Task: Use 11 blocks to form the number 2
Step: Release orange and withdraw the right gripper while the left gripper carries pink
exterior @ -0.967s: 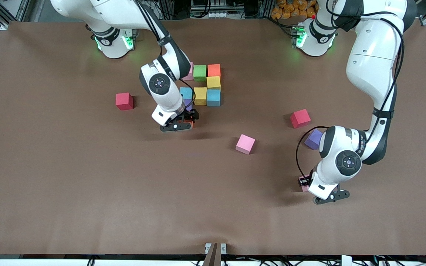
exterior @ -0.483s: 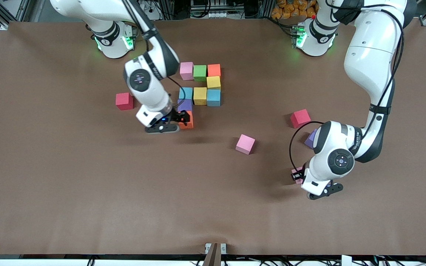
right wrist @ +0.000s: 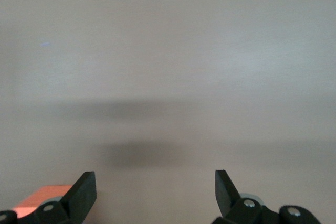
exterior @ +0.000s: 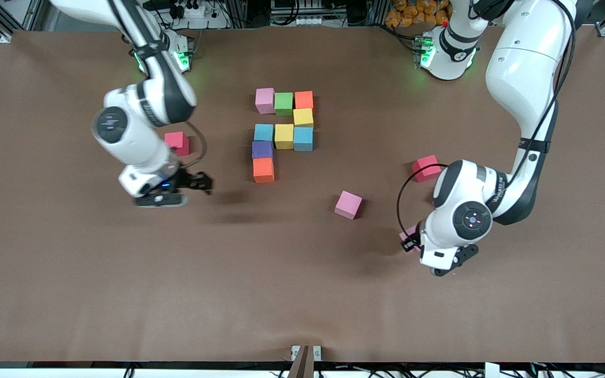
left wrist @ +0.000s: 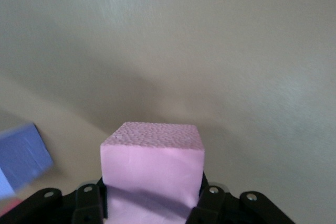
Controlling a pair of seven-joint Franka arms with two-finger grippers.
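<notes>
Nine blocks touch in a partial number 2: pink [exterior: 264, 100], green [exterior: 283, 103], orange [exterior: 304, 99], yellow [exterior: 303, 117], light blue [exterior: 303, 138], yellow [exterior: 284, 136], light blue [exterior: 263, 132], purple [exterior: 262, 149], orange [exterior: 263, 169]. A loose pink block [exterior: 348, 204] lies nearer the camera. My left gripper [exterior: 410, 242] is shut on a pink block [exterior: 406, 236], which fills the left wrist view [left wrist: 152, 161] between the left gripper's [left wrist: 152, 203] jaws. My right gripper [exterior: 200, 181] is open and empty over bare table, toward the right arm's end from the lower orange block; the right gripper [right wrist: 155, 192] shows wide open in its wrist view.
Two red cubes lie apart from the figure, one [exterior: 176, 143] by the right arm's wrist and one [exterior: 426, 168] by the left arm. A bluish-purple cube [left wrist: 21, 156] shows at the edge of the left wrist view. An orange corner [right wrist: 42, 198] shows in the right wrist view.
My right gripper has drawn away from the lower orange block toward the right arm's end of the table. My left gripper has carried the pink block toward the middle.
</notes>
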